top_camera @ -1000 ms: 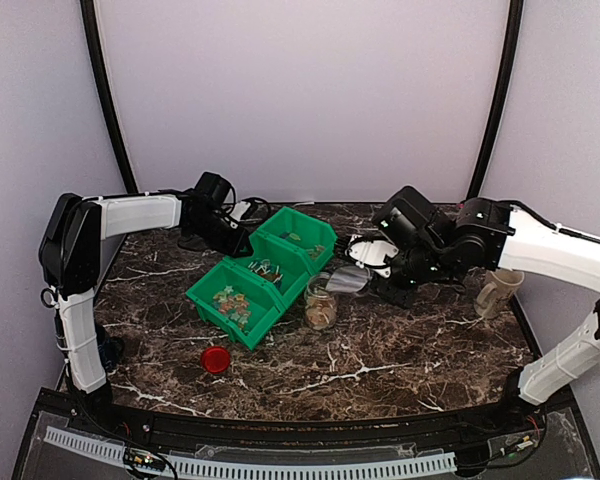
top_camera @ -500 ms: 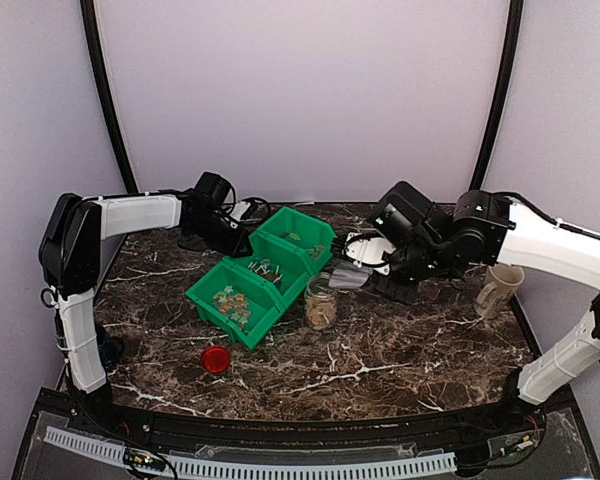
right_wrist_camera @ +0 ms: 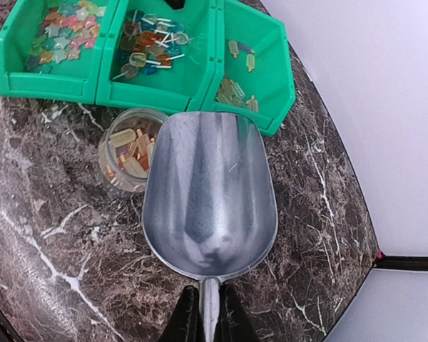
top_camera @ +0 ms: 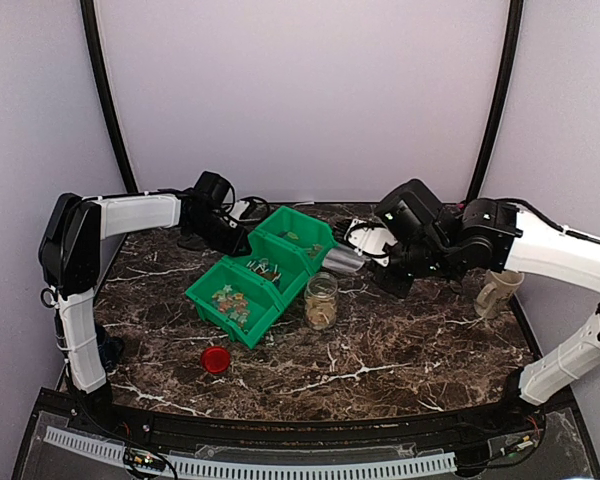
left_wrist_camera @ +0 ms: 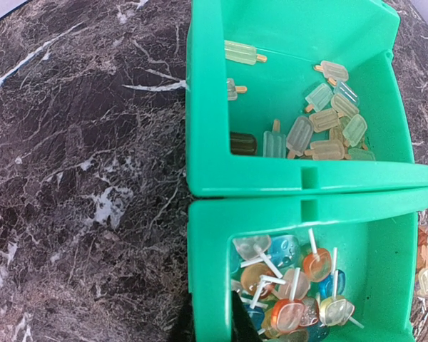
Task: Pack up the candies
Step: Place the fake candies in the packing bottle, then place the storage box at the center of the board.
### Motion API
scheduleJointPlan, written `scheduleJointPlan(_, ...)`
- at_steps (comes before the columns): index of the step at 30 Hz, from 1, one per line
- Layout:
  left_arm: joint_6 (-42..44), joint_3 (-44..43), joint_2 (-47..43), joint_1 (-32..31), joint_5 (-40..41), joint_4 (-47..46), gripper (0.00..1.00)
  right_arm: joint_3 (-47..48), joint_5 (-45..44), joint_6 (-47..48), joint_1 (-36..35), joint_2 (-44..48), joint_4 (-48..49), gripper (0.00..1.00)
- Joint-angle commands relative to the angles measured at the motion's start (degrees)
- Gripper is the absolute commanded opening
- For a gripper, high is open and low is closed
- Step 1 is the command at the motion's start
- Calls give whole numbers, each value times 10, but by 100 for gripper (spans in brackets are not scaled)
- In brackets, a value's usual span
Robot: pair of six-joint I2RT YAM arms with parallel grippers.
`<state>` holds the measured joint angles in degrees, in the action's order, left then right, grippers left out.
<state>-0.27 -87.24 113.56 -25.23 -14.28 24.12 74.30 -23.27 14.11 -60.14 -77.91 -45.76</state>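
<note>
Small candies (right_wrist_camera: 57, 28), mostly orange, tan and green, fill the left compartment of a green bin row (right_wrist_camera: 50, 84); lollipops (left_wrist_camera: 299, 285) and pale ice-pop sweets (left_wrist_camera: 328, 128) lie in the other two. A glass jar (right_wrist_camera: 114, 178) beside the bins holds some tan and orange candies (top_camera: 321, 312). My right gripper (right_wrist_camera: 208, 287) is shut on the handle of a metal scoop (right_wrist_camera: 210, 192), which is empty and hovers beside the jar. My left gripper (left_wrist_camera: 209, 299) is shut on the wall of the lollipop compartment (left_wrist_camera: 210, 242), one finger on each side.
A round red lid (top_camera: 216, 359) lies on the marble table in front of the bins. A beige cup (top_camera: 498, 290) stands at the right, behind my right arm. Black cables trail behind the bins at the back.
My right gripper has lifted the scoop from over the jar and turned it slightly, a little higher and nearer the bins. The left arm has not moved.
</note>
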Motion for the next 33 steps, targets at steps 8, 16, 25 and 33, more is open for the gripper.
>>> scheduleJointPlan(8, -2, -32, -36, 4, -44, -18, 0, -30, 5, -38, 62, 3, 132, 0)
scheduleJointPlan(16, 9, -27, -40, 4, -48, -17, 0, -24, -4, -32, 63, -42, 141, 0)
scheduleJointPlan(25, 18, -24, -43, 4, -55, -19, 0, -19, -4, -35, 78, -59, 158, 0)
scheduleJointPlan(33, 36, -37, -42, 9, -34, -11, 0, -36, -14, -72, 114, -64, 168, 0)
